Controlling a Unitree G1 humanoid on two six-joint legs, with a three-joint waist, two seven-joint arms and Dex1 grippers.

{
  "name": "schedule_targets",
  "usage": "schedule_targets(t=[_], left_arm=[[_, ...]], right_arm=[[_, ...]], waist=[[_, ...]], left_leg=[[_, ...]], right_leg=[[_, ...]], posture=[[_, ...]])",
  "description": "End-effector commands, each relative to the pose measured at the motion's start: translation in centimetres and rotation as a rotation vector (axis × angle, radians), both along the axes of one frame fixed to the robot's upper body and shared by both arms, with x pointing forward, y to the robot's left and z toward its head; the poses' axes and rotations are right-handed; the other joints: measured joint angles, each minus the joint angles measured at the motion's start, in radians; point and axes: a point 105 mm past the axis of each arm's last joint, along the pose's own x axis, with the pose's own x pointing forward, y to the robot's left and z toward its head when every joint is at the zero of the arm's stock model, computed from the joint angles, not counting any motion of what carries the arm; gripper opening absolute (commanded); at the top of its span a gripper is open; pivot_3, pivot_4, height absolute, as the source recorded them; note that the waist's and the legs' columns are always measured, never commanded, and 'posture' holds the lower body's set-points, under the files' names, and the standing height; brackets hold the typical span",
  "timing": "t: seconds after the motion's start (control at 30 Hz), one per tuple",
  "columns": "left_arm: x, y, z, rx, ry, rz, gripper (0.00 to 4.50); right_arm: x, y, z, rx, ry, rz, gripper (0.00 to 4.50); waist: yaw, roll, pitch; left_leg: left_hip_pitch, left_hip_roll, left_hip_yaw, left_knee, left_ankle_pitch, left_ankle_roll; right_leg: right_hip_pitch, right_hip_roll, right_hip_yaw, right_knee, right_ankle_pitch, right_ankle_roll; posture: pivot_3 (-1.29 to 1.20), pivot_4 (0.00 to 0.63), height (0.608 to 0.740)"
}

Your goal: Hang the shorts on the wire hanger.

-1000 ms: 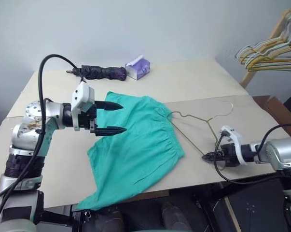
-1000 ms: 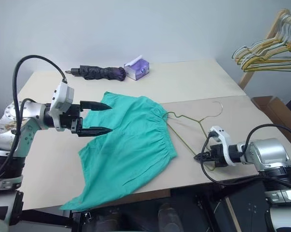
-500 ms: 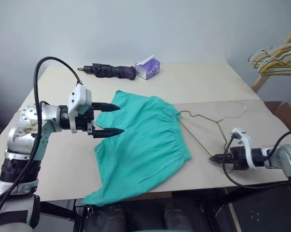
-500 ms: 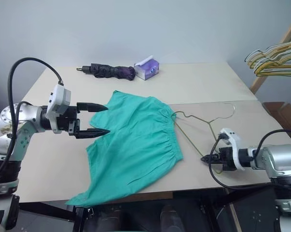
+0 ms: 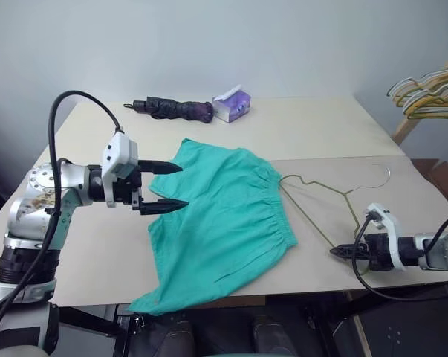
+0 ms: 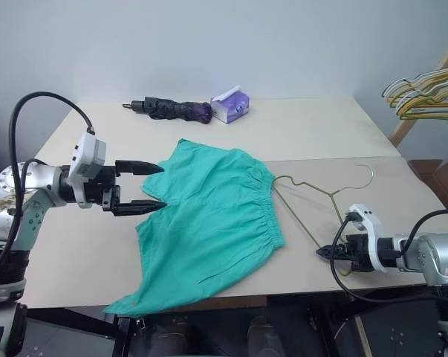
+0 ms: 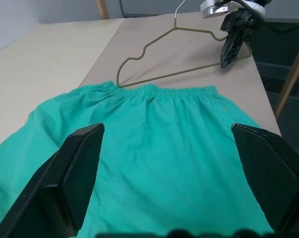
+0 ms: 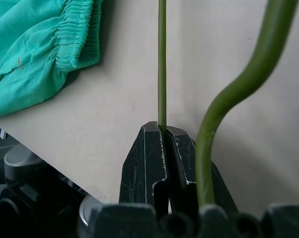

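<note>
R gripper [image 6: 322, 252] is clenching the wire hanger [image 5: 320, 195] at its 5 o'clock corner; L gripper [image 5: 180, 186] is hovering released over the shorts [image 5: 224, 223] mid-table [image 5: 320, 134]. Should be keeping wire pinched, flat.

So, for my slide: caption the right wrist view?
Right tool shut on the wire hanger, beside the teal shorts.

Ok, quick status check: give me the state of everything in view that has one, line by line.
Teal-green cloth shorts: lying flat on the table, not on any hanger, one leg over the near edge.
Thin olive-brass wire hanger: lying on the table beside the waistband, pinched at its near corner.
Left gripper: jaws open, above the shorts, holding nothing.
Right gripper: jaws shut on the hanger wire.
Dark folding umbrella: closed.
</note>
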Motion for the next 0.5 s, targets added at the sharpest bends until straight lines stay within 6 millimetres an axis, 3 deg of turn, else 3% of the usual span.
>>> schedule_targets(t=[0.03,0.2,0.5], left_arm=[[-0.5,-0.1,1.6,-0.024,-0.058,-0.039,4.44],[-0.8,0.1,1.7,-0.034,-0.042,-0.051,4.44],[-0.8,-0.3,1.6,-0.033,-0.047,-0.055,4.44]], right_arm=[[0.2,-0.5,1.0,0.012,-0.032,-0.023,0.0],[-0.8,-1.0,1.0,0.006,-0.009,-0.025,0.0],[0.1,0.7,1.8,0.066,-0.028,0.037,0.0]], waist=[[0.001,0.0,0.0],[0.011,0.0,0.0],[0.01,0.0,0.0]], left_leg=[[0.0,0.0,0.0,0.0,0.0,0.0],[0.0,0.0,0.0,0.0,0.0,0.0],[0.0,0.0,0.0,0.0,0.0,0.0]], right_leg=[[0.0,0.0,0.0,0.0,0.0,0.0],[0.0,0.0,0.0,0.0,0.0,0.0],[0.0,0.0,0.0,-0.001,0.0,0.0]], posture=[[-0.05,0.044,0.74],[-0.04,0.05,0.74],[-0.05,0.052,0.74]])
